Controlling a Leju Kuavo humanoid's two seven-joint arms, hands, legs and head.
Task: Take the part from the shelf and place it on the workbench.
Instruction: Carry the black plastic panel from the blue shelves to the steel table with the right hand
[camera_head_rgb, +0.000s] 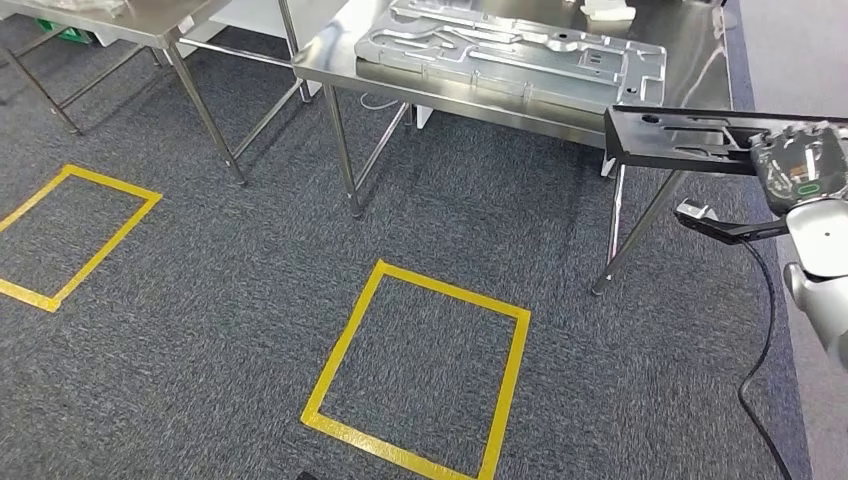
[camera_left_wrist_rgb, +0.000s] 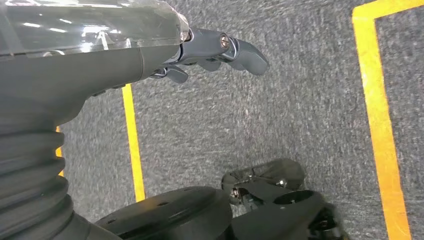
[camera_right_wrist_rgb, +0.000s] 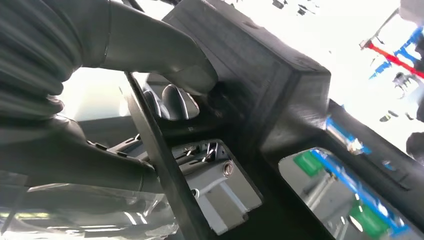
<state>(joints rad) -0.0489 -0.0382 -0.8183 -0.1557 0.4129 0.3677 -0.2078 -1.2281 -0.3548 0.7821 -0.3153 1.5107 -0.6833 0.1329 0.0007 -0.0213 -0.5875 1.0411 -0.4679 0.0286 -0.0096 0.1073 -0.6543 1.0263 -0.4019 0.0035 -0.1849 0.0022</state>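
Your right hand (camera_head_rgb: 800, 170) grips the black part (camera_head_rgb: 680, 138) just beside the workbench (camera_head_rgb: 340, 62) edge. Your left hand (camera_left_wrist_rgb: 220, 50) hangs empty, fingers loosely spread, above the carpet (camera_left_wrist_rgb: 300, 100).

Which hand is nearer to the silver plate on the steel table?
Right. The right hand holds a black part beside the steel table, near the silver plate's corner. The left hand hangs over the grey carpet, away from it.
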